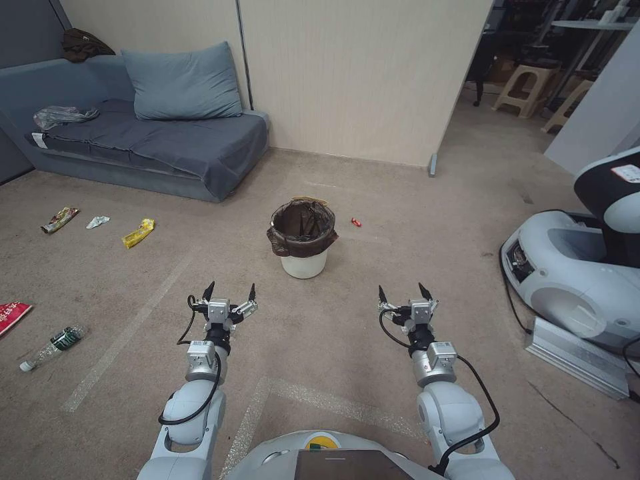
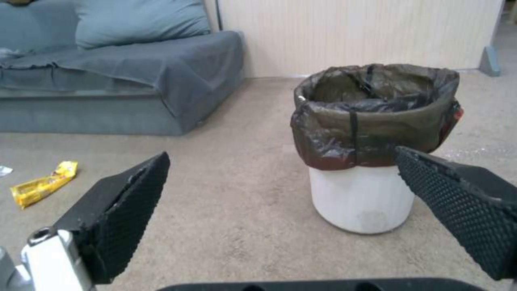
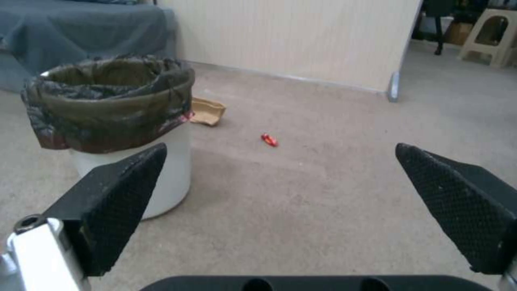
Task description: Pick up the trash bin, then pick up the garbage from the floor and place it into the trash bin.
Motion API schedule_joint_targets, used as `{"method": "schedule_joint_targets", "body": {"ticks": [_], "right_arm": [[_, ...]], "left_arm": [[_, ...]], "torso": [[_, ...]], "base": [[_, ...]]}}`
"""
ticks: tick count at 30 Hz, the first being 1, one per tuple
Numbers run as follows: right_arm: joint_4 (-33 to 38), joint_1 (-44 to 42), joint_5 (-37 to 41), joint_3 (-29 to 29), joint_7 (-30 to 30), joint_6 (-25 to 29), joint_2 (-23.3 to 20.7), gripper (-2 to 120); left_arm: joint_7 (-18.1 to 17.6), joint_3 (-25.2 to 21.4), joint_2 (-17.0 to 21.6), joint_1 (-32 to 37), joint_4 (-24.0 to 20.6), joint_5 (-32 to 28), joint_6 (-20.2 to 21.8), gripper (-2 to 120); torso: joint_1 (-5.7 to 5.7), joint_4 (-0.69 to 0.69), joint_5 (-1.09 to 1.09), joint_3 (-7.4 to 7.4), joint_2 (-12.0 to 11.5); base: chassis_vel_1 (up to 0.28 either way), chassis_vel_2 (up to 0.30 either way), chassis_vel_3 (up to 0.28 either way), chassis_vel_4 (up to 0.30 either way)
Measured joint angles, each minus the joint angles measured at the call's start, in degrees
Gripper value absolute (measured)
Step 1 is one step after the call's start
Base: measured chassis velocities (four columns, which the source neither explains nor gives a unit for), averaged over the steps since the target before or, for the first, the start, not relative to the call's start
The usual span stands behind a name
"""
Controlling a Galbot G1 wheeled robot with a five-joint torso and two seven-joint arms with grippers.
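Both arms reach forward low in the head view: the left gripper (image 1: 231,293) and the right gripper (image 1: 405,295) hover over beige carpet (image 1: 373,267) with fingers spread wide, holding nothing. Between them, just above centre frame, the trash bin (image 1: 303,238) stands upright. A red wrapper (image 1: 356,222) lies to its right; a yellow wrapper (image 1: 139,233) and a bottle (image 1: 52,347) lie left. A grey sofa (image 1: 143,137) fills the upper left against a cream wall (image 1: 360,73)

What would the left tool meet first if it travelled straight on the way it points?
Probably bare carpet: the open left tool aims just left of the white plastic bin with dark bag, though depth is unclear.
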Motion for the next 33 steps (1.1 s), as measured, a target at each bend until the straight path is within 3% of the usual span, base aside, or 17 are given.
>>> {"method": "schedule_joint_targets", "body": {"ticks": [11, 14, 17, 23, 25, 30, 31, 33], "right_arm": [[0.07, -0.1, 0.0, 0.02, 0.09, -0.03, 0.05, 100], [0.81, -0.66, 0.0, 0.12, 0.65, -0.27, 0.27, 100], [7.04, -5.15, 1.22, 1.13, 5.19, -2.22, 2.46, 100], [14.32, -10.61, 2.44, 2.57, 10.91, -3.01, 5.45, 100], [14.61, -10.81, 2.36, 2.58, 11.11, -2.77, 5.73, 100], [14.66, -10.83, 1.89, 2.57, 10.75, -2.33, 6.07, 100], [14.66, -10.83, 1.89, 2.57, 10.75, -2.33, 6.07, 100], [14.15, -10.67, 1.71, 2.62, 10.2, -2.13, 5.93, 100]], "left_arm": [[-0.06, -0.02, 0.04, 0.02, -0.09, -0.06, 0.11, 100], [-0.89, -0.46, 0.5, 0.3, -1.5, -1.03, 2.32, 100], [-3.08, -1.64, 1.77, 1.02, -4.99, -3.63, 7.94, 100], [-5.07, -2.72, 2.89, 1.54, -8.36, -6.13, 13.15, 100], [-5.8, -3.18, 3.33, 1.77, -9.61, -7.09, 15.14, 100], [-8.8, -4.93, 5.09, 2.54, -14.62, -11.04, 23.26, 100], [-8.8, -4.93, 5.09, 2.54, -14.62, -11.04, 23.26, 100], [-10.57, -5.95, 6.1, 3.04, -17.59, -13.36, 28.05, 100]], "torso": [[0.0, 0.01, 0.0, 0.0, 0.0], [0.0, 0.02, 0.0, 0.0, 0.0], [0.0, -0.01, -0.01, 0.0, 0.0], [0.0, -0.02, -0.06, -0.01, 0.01], [0.0, -0.02, 0.02, -0.01, 0.01], [0.0, 0.0, -0.01, -0.01, 0.01], [0.0, 0.0, -0.01, -0.01, 0.01], [0.0, 0.01, 0.0, 0.0, 0.01]], "base": [[0.0, 0.0, 0.0, 0.0], [0.0, 0.0, 0.0, 0.0], [0.0, 0.0, 0.0, 0.0], [0.0, 0.0, 0.0, 0.0], [0.0, 0.0, 0.0, 0.0], [0.0, 0.0, 0.0, 0.0], [0.0, 0.0, 0.0, 0.0], [0.0, 0.0, 0.0, 0.0]]}}
